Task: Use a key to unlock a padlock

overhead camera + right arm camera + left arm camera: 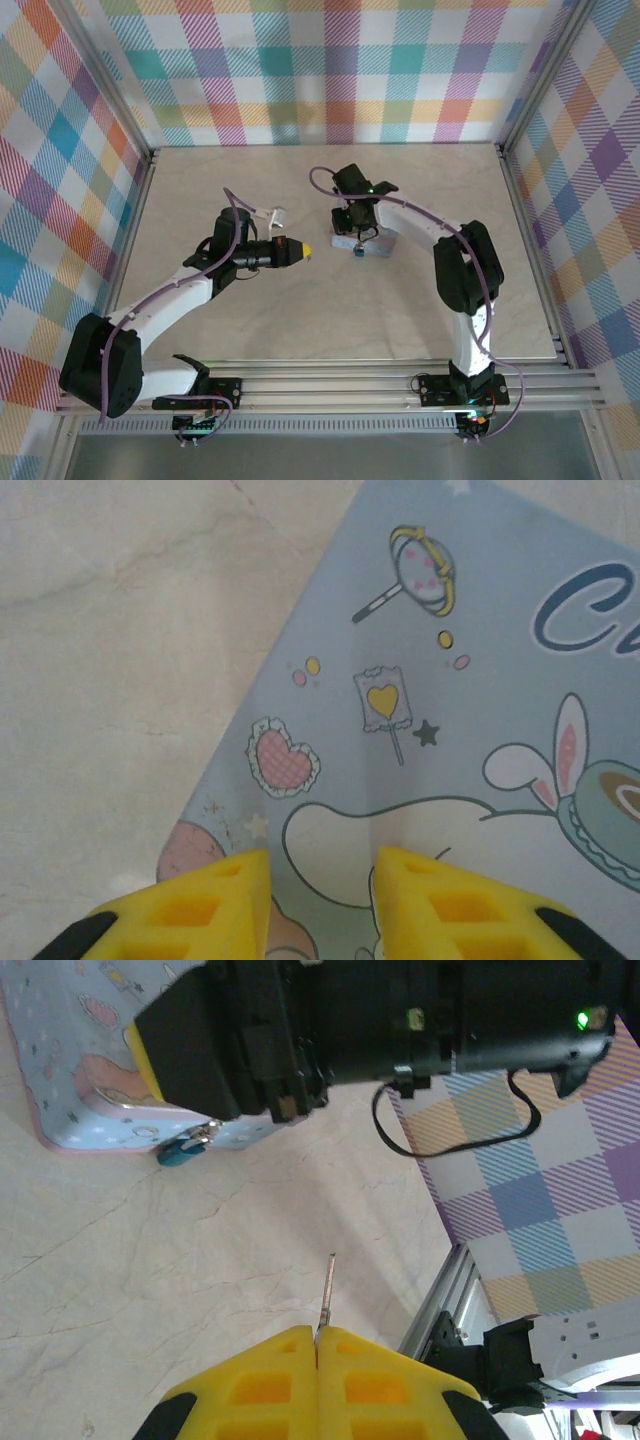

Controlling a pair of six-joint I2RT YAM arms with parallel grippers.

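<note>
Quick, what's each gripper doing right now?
Left gripper: shut on the key.
Right gripper: open, fingers apart over the pale blue box.

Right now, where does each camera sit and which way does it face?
Top external: above and behind the bases, looking down at the table; both arms show, with the left end effector and right end effector.
Left wrist: looks along its shut yellow fingers, past the key they hold, toward the padlock at the box's side; the right arm crosses above.
Right wrist: looks down onto the box lid between its parted fingers.
Shared: all three show the box; top and left wrist both show the padlock.
</note>
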